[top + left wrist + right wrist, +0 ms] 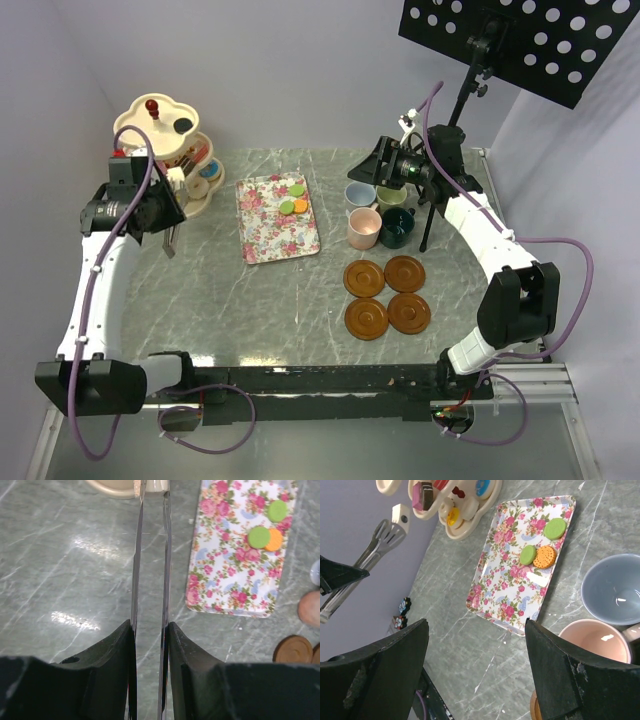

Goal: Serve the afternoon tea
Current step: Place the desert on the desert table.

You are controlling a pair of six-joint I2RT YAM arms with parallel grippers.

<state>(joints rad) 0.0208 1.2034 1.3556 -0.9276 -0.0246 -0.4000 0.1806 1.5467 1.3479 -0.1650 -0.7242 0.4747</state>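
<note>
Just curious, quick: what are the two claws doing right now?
The left gripper is closed on the tongs.
The right gripper is open and empty.

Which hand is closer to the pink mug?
Right. The right hand hovers right beside the pink mug; the left hand is far left, by the cake stand.

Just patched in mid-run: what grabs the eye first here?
The floral tray mid-table, with three macarons in its far right corner. Right of it, four mugs cluster behind four brown saucers. At far left, the left gripper clamps metal tongs beside the three-tier stand.
</note>
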